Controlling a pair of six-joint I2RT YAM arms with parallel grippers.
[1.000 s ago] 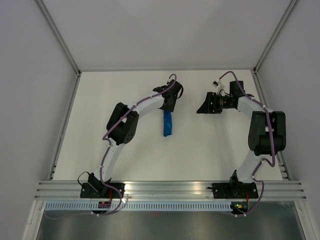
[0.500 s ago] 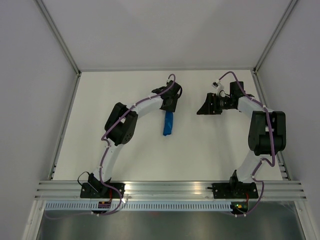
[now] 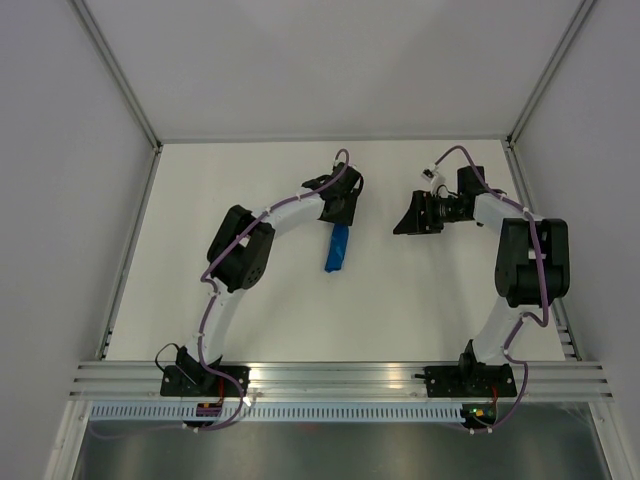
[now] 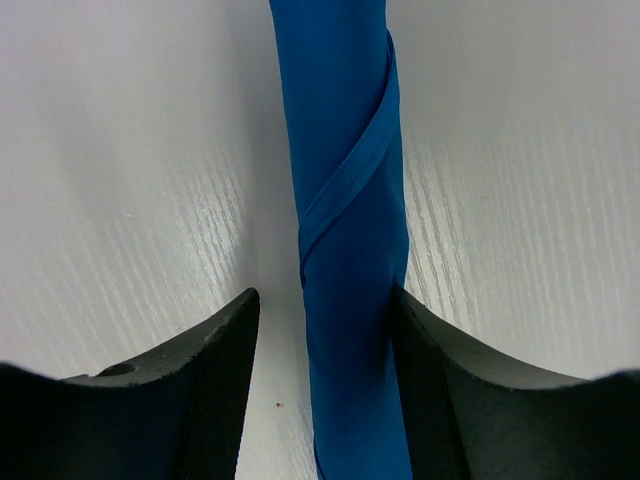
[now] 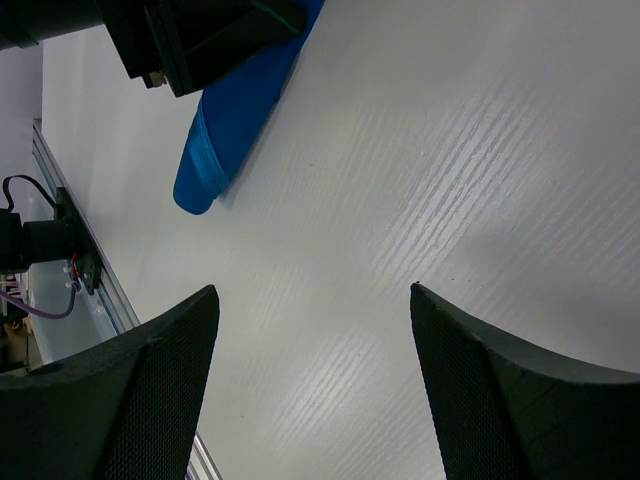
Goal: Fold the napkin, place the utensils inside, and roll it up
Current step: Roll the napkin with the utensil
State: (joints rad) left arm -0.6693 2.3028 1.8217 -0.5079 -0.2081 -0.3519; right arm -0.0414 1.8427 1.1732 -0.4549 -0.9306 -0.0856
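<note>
The blue napkin (image 3: 337, 248) lies rolled into a tight tube on the white table, mid-table, with one end under my left gripper (image 3: 342, 214). In the left wrist view the roll (image 4: 345, 200) runs between the two fingers of the left gripper (image 4: 322, 300). The right finger touches it, and a strip of table shows at the left finger, so the jaws stand open around it. My right gripper (image 3: 402, 222) is open and empty, to the right of the roll. It sees the roll's near end (image 5: 235, 120). The utensils are out of view.
The white table (image 3: 250, 300) is enclosed by grey walls on the left, back and right. An aluminium rail (image 3: 340, 375) with both arm bases runs along the near edge. The left gripper's black body (image 5: 200, 40) shows in the right wrist view.
My left gripper has barely shifted. The roll has turned slightly. My right gripper has barely shifted.
</note>
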